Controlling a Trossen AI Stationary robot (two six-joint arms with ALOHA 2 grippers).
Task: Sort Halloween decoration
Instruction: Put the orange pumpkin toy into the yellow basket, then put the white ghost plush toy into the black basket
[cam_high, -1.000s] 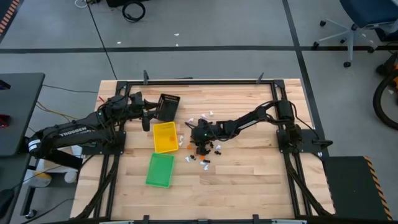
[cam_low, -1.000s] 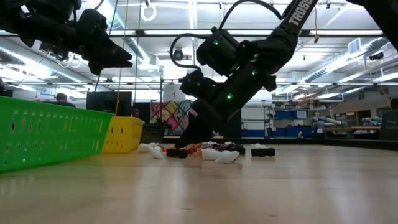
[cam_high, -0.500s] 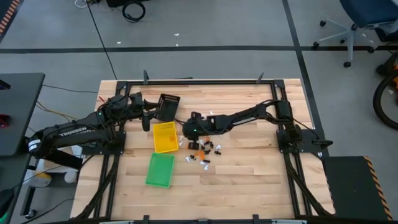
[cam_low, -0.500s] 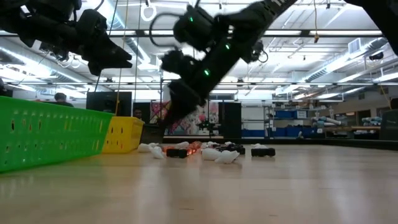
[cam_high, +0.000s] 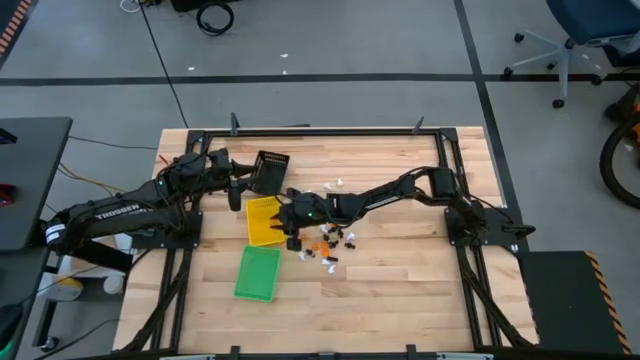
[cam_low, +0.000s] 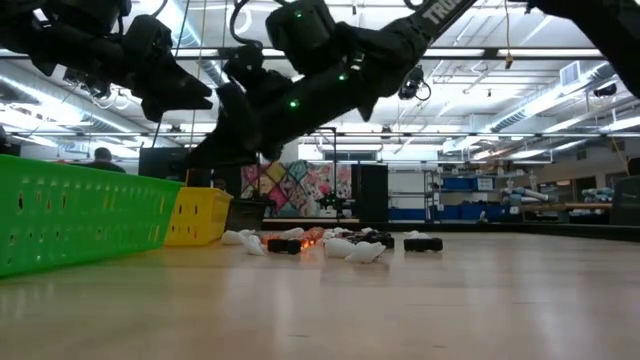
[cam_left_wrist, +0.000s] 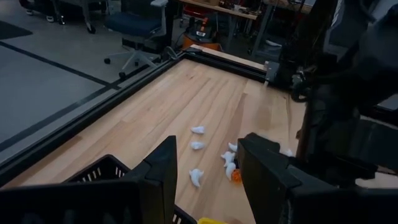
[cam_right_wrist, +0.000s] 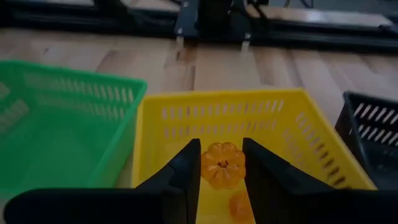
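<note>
The Halloween decoration is a scatter of tiny white, orange and black trinkets (cam_high: 327, 240) lying on the wooden table, seen also in the low view (cam_low: 340, 243). My right gripper (cam_high: 284, 214) reaches out over the yellow tray (cam_high: 262, 222) and is shut on a small orange pumpkin trinket (cam_right_wrist: 222, 165). Another orange trinket (cam_right_wrist: 239, 206) lies inside the yellow tray. My left gripper (cam_left_wrist: 205, 177) waits open above the black tray (cam_high: 268, 170) at the far left, with nothing between its fingers. My right gripper pinches the orange pumpkin by its two opposite sides (cam_right_wrist: 208, 167) between its two fingers. The fingers come from the table's right, slanting a little downward. The pumpkin is lifted clear, above the floor of the yellow tray (cam_right_wrist: 217, 102).
A green tray (cam_high: 257, 273) lies near the yellow one, toward the table's near edge, and shows large at the left of the low view (cam_low: 80, 215). A black metal frame (cam_high: 310, 131) runs round the table. Bare wood lies to the right of the trinkets.
My right gripper has risen from the pile of trinkets and travelled toward the table's left edge, ending over the yellow tray. Its fingers have levelled out somewhat on the way.
</note>
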